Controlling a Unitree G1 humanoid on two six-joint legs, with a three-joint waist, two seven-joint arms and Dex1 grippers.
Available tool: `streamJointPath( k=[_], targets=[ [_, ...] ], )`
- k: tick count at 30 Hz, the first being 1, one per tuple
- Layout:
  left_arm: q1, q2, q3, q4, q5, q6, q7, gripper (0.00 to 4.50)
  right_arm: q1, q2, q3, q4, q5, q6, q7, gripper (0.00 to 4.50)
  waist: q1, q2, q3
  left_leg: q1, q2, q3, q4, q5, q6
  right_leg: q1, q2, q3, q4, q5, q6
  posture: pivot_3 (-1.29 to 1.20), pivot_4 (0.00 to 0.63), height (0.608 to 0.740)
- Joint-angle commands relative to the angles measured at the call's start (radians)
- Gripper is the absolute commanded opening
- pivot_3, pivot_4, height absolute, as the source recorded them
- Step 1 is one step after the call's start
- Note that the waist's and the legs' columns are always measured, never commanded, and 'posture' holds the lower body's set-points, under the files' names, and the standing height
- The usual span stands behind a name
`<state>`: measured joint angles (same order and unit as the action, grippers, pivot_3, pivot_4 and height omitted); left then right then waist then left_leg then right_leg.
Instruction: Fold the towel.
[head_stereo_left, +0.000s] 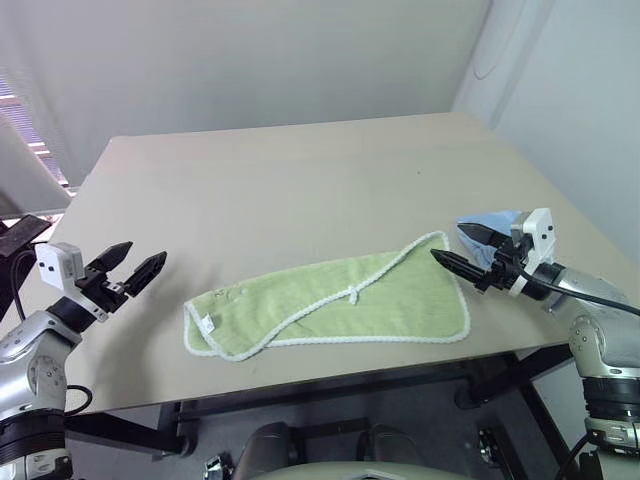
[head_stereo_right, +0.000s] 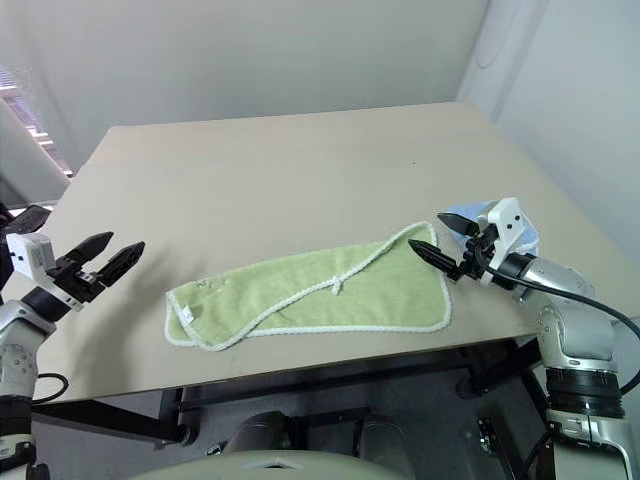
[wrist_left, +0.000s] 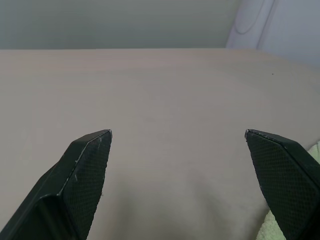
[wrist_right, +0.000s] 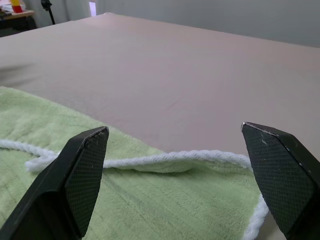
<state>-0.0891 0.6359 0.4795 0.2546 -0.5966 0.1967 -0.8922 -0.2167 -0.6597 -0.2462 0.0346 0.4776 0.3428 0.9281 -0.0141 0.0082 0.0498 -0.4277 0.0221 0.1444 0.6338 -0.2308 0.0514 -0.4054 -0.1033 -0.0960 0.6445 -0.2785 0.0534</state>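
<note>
A: What else do you have on the table (head_stereo_left: 300, 180) besides the towel?

B: A small light blue cloth (head_stereo_left: 497, 222), bunched up near the table's right edge, right behind your right gripper (head_stereo_left: 462, 247). The rest of the smooth beige top is bare, so nothing lies between your grippers and the towel.

A: And the towel (head_stereo_left: 330, 305) itself?

B: It lies flat near the table's front edge, a long, soft, light green terry piece with white corded edging. It looks folded once lengthwise, with the upper layer's corded edge running diagonally across it and a small white loop (head_stereo_left: 352, 294) at the middle. A faint dark mark (head_stereo_left: 238, 292) sits near its left end.

A: The grippers?

B: Your right gripper hovers at the towel's right end, its fingers spread wide and empty. Your left gripper (head_stereo_left: 133, 263) is spread wide too, empty, over bare table well left of the towel.
</note>
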Motion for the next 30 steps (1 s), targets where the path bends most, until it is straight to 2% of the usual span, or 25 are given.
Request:
streamJointPath(
  k=[1,7,11,15,24,27,30],
  targets=[
    [-0.023,0.011,0.005,-0.050,-0.012,0.016,0.006,4.50,-0.038,0.001,-0.001,-0.025,0.015,-0.012,0.006,4.47,-0.001,0.000,0.000,0.000,0.000,0.000,0.000,0.000,0.000,0.000,0.000,0.000,0.000,0.000,0.000,0.00,0.000,0.724],
    [-0.006,-0.001,-0.026,-0.072,-0.008,0.024,-0.016,4.50,-0.088,0.053,0.023,0.024,-0.013,-0.034,-0.039,4.47,-0.006,0.000,0.000,0.000,0.000,0.000,-0.001,0.000,0.000,-0.001,0.000,0.000,0.000,0.000,0.000,0.00,0.000,0.724],
    [-0.009,-0.017,-0.032,-0.088,-0.013,0.032,-0.007,4.50,-0.116,0.029,0.067,0.075,-0.060,-0.013,-0.038,4.47,-0.004,0.000,0.000,0.000,0.000,0.001,-0.001,0.000,0.000,-0.001,0.000,0.000,0.000,0.000,0.000,0.00,0.000,0.724],
    [-0.021,-0.033,-0.064,-0.076,0.013,0.013,-0.015,4.50,-0.183,0.007,0.146,0.196,-0.175,-0.022,-0.066,4.47,-0.004,0.000,0.000,0.000,0.000,0.002,0.000,0.000,0.000,-0.001,-0.001,0.000,0.000,0.000,0.000,0.00,0.000,0.724],
    [-0.052,-0.046,-0.088,-0.083,0.019,0.017,-0.005,4.50,-0.334,-0.044,0.141,0.497,-0.225,-0.074,-0.030,4.47,-0.007,0.000,0.000,0.000,0.000,0.003,0.000,0.001,-0.001,-0.001,-0.001,0.000,0.001,0.000,0.000,0.00,0.000,0.724],
    [-0.055,-0.046,-0.087,-0.072,0.024,0.008,-0.007,4.50,-0.390,-0.031,0.146,0.599,-0.260,-0.115,-0.070,4.47,-0.010,0.000,0.000,0.000,0.000,0.004,0.000,0.001,-0.001,-0.002,-0.001,0.000,0.001,0.000,0.000,0.00,0.000,0.724],
    [-0.046,-0.050,-0.089,-0.083,0.025,0.004,-0.004,4.50,-0.404,-0.021,0.173,0.642,-0.289,-0.168,-0.044,4.47,-0.017,0.000,0.000,0.000,0.000,0.004,0.000,0.001,-0.001,-0.002,-0.001,0.000,0.001,0.000,0.000,0.00,0.000,0.724]
  ],
)
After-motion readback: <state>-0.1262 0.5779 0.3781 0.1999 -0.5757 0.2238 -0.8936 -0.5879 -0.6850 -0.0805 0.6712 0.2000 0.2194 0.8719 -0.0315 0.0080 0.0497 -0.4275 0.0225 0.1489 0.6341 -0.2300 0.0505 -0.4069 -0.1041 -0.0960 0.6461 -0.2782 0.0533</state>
